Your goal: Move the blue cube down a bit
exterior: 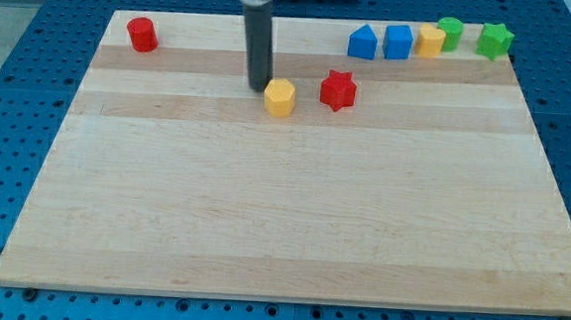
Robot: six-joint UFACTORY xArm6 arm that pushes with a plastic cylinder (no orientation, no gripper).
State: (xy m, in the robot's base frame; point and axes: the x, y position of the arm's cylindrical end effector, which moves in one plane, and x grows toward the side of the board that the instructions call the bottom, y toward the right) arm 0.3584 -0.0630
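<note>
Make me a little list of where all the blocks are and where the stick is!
tip: just left of yellow hexagon, near touching
red star: right of yellow hexagon
red cylinder: top left corner
blue cube: top right row, untouched
row neighbours: blue house, yellow block, green cylinder, green star

Pale wooden board (292, 220) looks smooth and matt; blue cube (398, 42) plastic-like.

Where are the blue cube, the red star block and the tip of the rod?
blue cube (398, 42), camera view, front face.
red star block (337, 90), camera view, top centre.
my tip (258, 87), camera view, rod's very end, just left of the yellow hexagonal block (280, 97).
</note>
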